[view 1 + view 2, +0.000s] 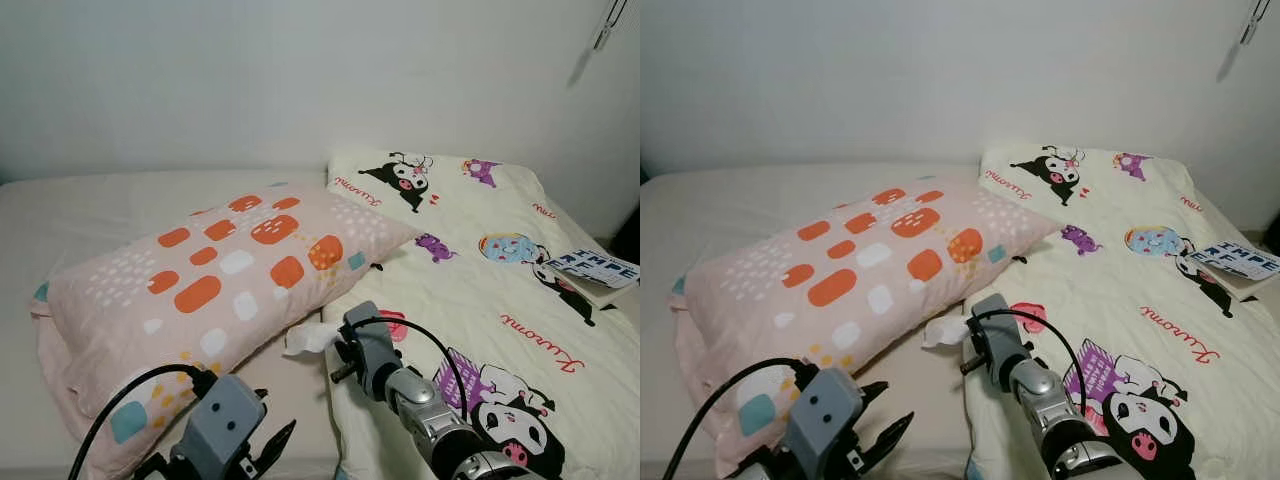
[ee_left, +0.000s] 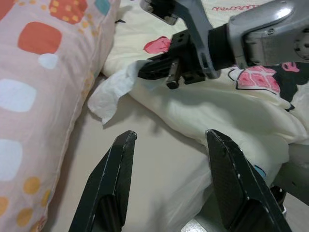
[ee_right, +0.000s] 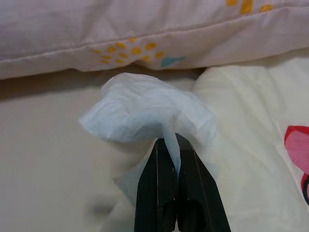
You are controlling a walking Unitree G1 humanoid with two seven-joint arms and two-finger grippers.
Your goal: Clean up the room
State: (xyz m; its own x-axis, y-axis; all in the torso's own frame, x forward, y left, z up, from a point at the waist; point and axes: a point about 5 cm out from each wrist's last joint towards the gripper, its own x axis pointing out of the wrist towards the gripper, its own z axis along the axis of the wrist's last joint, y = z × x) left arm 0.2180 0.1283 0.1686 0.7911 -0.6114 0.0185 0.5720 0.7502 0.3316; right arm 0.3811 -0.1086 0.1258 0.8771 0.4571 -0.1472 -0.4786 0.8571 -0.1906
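Right pincer (image 3: 176,145) tight on tissue (image 3: 145,113)

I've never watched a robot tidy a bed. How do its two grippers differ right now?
The right gripper is shut on a white tissue between the pillow and the quilt; the left gripper is open and holds nothing. The right reaches farther forward over the bed; the left sits lower, near the pillow's front corner. Both have two long black fingers.
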